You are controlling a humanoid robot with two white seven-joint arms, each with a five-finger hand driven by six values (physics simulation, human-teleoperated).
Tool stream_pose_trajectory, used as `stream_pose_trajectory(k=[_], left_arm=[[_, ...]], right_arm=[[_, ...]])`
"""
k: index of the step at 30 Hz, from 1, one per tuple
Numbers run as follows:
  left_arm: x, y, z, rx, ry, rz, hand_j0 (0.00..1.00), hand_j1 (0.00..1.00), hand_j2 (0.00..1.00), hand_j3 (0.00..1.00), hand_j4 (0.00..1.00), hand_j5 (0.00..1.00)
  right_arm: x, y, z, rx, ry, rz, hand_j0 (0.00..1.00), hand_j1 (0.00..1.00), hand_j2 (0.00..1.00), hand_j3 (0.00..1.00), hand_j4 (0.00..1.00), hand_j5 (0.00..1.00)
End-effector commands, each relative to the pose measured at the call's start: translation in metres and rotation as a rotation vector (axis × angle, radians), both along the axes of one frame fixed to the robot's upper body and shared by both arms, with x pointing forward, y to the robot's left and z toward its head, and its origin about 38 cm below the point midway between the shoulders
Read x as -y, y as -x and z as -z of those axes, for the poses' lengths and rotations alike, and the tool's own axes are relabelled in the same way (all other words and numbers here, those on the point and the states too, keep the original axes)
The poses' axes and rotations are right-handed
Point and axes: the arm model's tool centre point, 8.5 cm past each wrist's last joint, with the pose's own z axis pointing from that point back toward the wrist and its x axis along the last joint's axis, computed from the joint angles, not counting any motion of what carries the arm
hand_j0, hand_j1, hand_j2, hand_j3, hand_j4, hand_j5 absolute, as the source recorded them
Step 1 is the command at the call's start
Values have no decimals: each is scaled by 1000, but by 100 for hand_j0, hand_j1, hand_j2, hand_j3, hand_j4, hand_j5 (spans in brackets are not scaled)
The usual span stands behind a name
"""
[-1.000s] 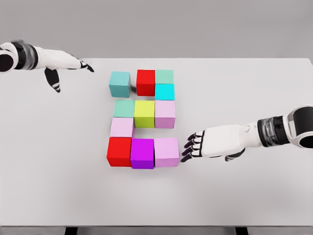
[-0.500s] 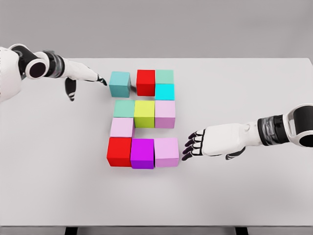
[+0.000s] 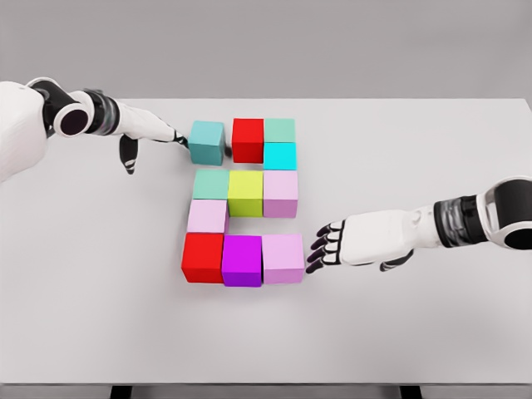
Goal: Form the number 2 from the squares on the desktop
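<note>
Left arm (image 3: 25, 125) cut off at left edge; right arm (image 3: 499, 218) at right edge; table (image 3: 416, 332) front edge cropped at bottom.

Plain grey wall behind, no detail. White table (image 3: 465, 332) fills view; dark legs (image 3: 121, 391) at bottom edge.
</note>
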Motion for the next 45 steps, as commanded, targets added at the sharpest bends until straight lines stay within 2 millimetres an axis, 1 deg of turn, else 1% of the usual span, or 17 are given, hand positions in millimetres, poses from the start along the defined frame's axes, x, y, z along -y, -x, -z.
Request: stream_pose_trajectory(k=[1, 9, 14, 25, 32, 35, 41, 43, 45], left_arm=[[-2, 0, -1, 1, 1, -4, 100, 100, 100, 100, 100, 100], [-4, 6, -5, 6, 5, 19, 100, 100, 100, 100, 100, 100], [-3, 8, -6, 7, 6, 27, 100, 100, 100, 100, 100, 100], [4, 8, -5, 6, 11, 35, 100, 100, 100, 100, 100, 100], [4, 8, -4, 5, 11, 38, 100, 100, 100, 100, 100, 100], [10, 11, -6, 6, 19, 57, 100, 100, 100, 100, 100, 100], [10, 11, -6, 8, 21, 56, 100, 100, 100, 100, 100, 100], [10, 11, -6, 8, 21, 56, 100, 100, 100, 100, 100, 100], [11, 11, -7, 9, 23, 57, 100, 100, 100, 100, 100, 100]], right_arm=[[-1, 1, -1, -3, -5, -2, 100, 100, 100, 100, 100, 100], [-1, 1, -1, -4, -6, -2, 100, 100, 100, 100, 100, 100], [-6, 2, 1, -8, -11, -12, 100, 100, 100, 100, 100, 100], [-7, 3, 2, -14, -10, -15, 100, 100, 100, 100, 100, 100], [-7, 3, 2, -13, -10, -16, 100, 100, 100, 100, 100, 100], [-7, 3, 2, -13, -10, -16, 100, 100, 100, 100, 100, 100], [2, 1, 1, -9, 4, 2, 100, 100, 100, 100, 100, 100], [10, -2, 1, -6, 17, 25, 100, 100, 100, 100, 100, 100], [12, -5, -3, 5, 13, 35, 100, 100, 100, 100, 100, 100]])
